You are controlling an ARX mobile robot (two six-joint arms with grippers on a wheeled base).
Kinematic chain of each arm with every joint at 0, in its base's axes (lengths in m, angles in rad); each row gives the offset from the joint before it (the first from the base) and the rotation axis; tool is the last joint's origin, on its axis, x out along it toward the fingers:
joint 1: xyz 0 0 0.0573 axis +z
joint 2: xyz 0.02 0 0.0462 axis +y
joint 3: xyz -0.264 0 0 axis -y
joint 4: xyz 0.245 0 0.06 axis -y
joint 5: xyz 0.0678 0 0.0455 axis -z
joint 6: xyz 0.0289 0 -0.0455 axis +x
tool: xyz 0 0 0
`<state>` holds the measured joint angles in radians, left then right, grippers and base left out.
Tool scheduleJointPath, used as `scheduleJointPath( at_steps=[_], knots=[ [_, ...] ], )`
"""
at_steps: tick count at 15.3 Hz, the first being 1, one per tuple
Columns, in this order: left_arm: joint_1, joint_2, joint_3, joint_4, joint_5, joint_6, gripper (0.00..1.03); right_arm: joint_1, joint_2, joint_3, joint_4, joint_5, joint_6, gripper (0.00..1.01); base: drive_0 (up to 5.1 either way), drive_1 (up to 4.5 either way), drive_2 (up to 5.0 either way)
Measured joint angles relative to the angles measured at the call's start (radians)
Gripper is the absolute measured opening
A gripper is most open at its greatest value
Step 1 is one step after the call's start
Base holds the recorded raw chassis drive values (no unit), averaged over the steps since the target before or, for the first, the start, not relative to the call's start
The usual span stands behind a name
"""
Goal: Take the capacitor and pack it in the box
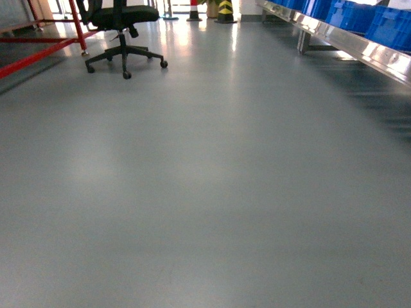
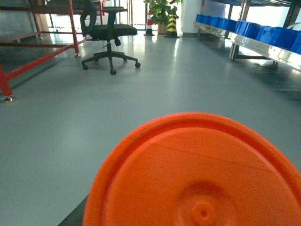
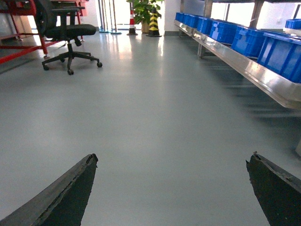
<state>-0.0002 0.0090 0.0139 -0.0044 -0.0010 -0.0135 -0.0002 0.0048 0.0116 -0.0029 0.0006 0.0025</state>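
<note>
Right gripper (image 3: 171, 188): fingers (image 3: 66, 195) spread wide, nothing between, above grey floor (image 3: 155, 108).
Left gripper: holding something. An orange disc (image 2: 197, 174) fills its wrist view.
Box: not visible. Capacitor: the orange disc in the left gripper.
Surroundings: office chair (image 1: 122, 29), blue bins (image 3: 254, 40) on steel rack.

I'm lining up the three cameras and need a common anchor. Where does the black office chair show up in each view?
Head: chair at top left, its top cut off.
Left wrist: chair upper left, beyond the orange disc.
Right wrist: chair upper left.
Shared landmark: the yellow-and-black cone at the far end of the floor.
</note>
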Motion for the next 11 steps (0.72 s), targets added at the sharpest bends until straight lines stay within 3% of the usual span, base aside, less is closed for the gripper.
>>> scheduleJointPath(
  at_steps=[11],
  knots=[
    [0.000,0.000,0.000,0.000,0.002,0.000,0.43,0.000,0.000,0.000,-0.001,-0.001,0.000,0.98,-5.0,2.37,2.4]
  ],
)
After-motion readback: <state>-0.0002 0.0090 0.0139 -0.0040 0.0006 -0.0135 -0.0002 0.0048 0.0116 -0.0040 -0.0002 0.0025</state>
